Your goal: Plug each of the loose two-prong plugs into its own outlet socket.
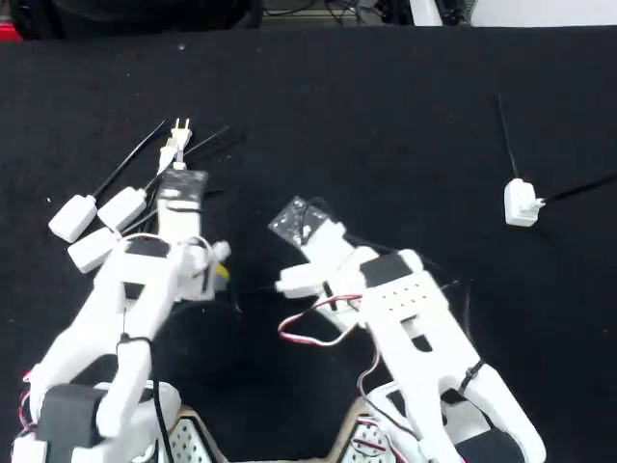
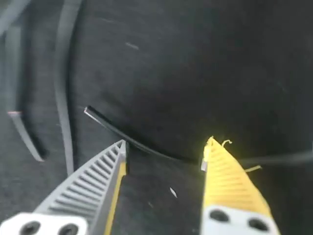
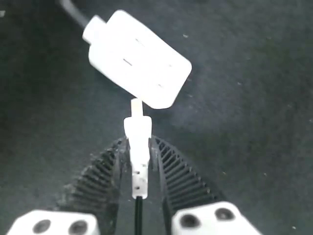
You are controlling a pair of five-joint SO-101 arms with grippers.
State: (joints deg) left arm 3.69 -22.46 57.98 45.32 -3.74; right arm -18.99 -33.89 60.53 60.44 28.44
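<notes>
Gripping a white plug (image 3: 138,128) by its body, the right claw (image 3: 138,143) is clamped shut on it, ribbed pads pressed to both sides, the black cord running back between the fingers. The plug's front end points at an outlet socket (image 3: 139,56) lying on the black worktop (image 1: 386,116) and reaches that socket's near edge. Two thin slots show on the socket's upper face, both unfilled. Whether the tip actually touches cannot be told.

Second plug (image 1: 177,137): lies loose on the worktop, prongs pointing away from the arms, just beyond the left arm's tip in the high view.

Left claw (image 2: 166,144): jaws apart, low over the cloth, with a thin black cable (image 2: 122,137) running across the gap just past the fingertips. Nothing held.

Three white sockets (image 1: 120,207) sit clustered beside the left arm, dark cords fanning out from them. A lone socket (image 1: 521,203) with its cord lies well apart, beyond the right arm's outer side.
</notes>
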